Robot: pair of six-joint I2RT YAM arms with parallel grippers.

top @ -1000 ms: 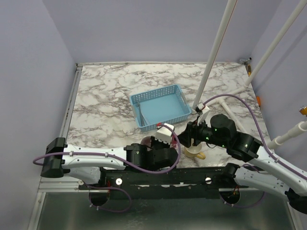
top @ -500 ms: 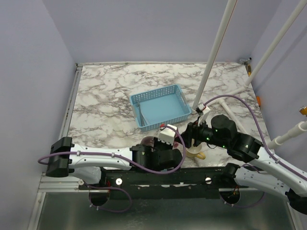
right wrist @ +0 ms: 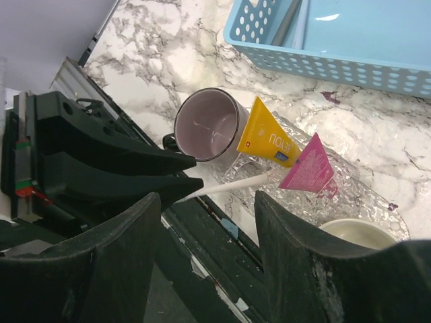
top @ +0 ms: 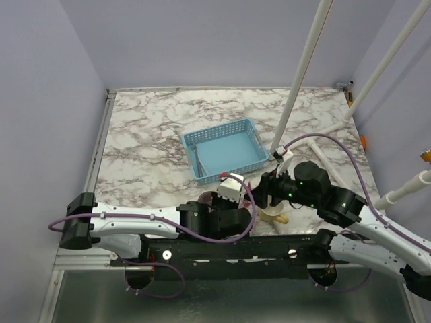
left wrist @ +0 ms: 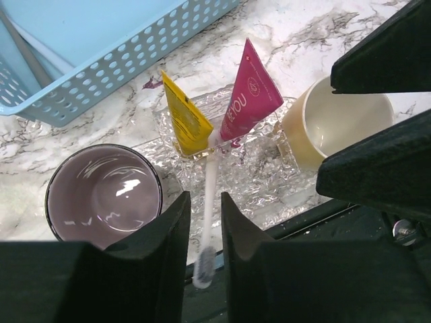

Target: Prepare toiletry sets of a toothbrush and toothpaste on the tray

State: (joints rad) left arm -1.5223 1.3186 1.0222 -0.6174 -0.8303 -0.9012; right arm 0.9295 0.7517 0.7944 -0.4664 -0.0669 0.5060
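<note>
1. Marble table (top: 148,134) under two arms, blue basket (top: 217,128) mid-table, and a clear crinkled tray (left wrist: 262,182) close to the arm bases.
2. We see the yellow tube (left wrist: 183,121) and pink tube (left wrist: 249,94) side by side on the tray, narrow ends close together.
3. The white toothbrush (left wrist: 210,168) has one end on the tray between those narrow ends. Its other end sticks out past the tray's near edge.
4. The purple mug (left wrist: 101,192) is just beside the tray and the cream mug (left wrist: 296,134) is on its other side.
5. The left gripper (left wrist: 204,202) straddles the toothbrush's free end with its jaws only narrowly apart. We see slim gaps on both sides, so we judge it isn't pinched.
6. The right gripper (right wrist: 207,195) hangs over the tray with its jaws wide and nothing between them.
7. A thin grey stick lies in the basket, and we can't tell what it is.
8. Handling:
   - We judge the toothbrush to be light, stiff and smooth, so it is likely to roll. Pinch it mid-handle.
   - The tubes look soft and squashy. Take them lightly at the flat wide end.
</note>
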